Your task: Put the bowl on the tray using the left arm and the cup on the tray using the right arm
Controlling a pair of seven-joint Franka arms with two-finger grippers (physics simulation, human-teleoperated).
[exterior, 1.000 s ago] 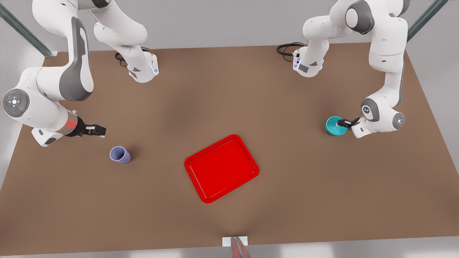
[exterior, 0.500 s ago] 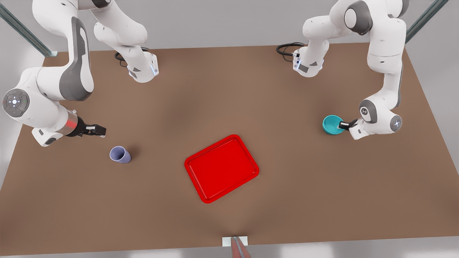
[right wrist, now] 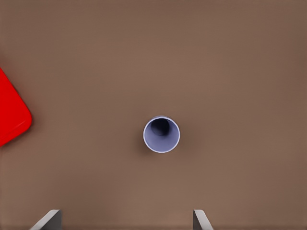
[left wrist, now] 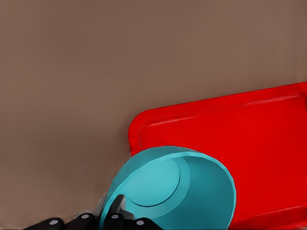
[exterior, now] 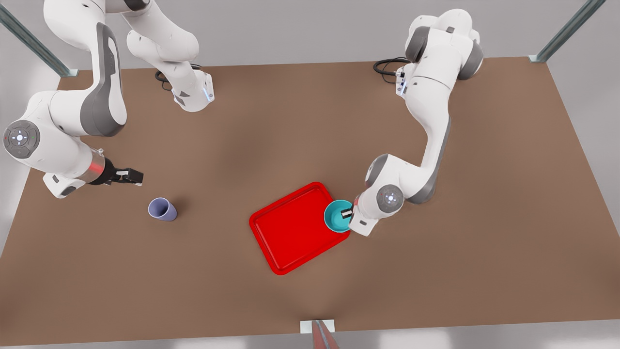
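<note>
The teal bowl (exterior: 335, 216) hangs over the red tray's (exterior: 290, 232) corner on the front view's right. My left gripper (exterior: 347, 212) is shut on its rim. In the left wrist view the bowl (left wrist: 192, 191) tilts over the tray (left wrist: 249, 129), with my left gripper (left wrist: 114, 213) pinching the rim. The lavender cup (exterior: 162, 209) stands upright on the table, at the front view's left of the tray. My right gripper (exterior: 134, 177) waits open, above and beside the cup. In the right wrist view the cup (right wrist: 161, 134) lies ahead of the spread fingertips (right wrist: 49, 219).
The brown table (exterior: 310, 121) carries black cables at both arm bases (exterior: 386, 65). A white marker (exterior: 317, 325) sits at the near edge. Bare table stretches between the cup and the tray, whose corner (right wrist: 12, 112) appears in the right wrist view.
My left arm has swung the bowl from the table's far side on the front view's right to the tray's edge. The right arm and the cup have not moved.
</note>
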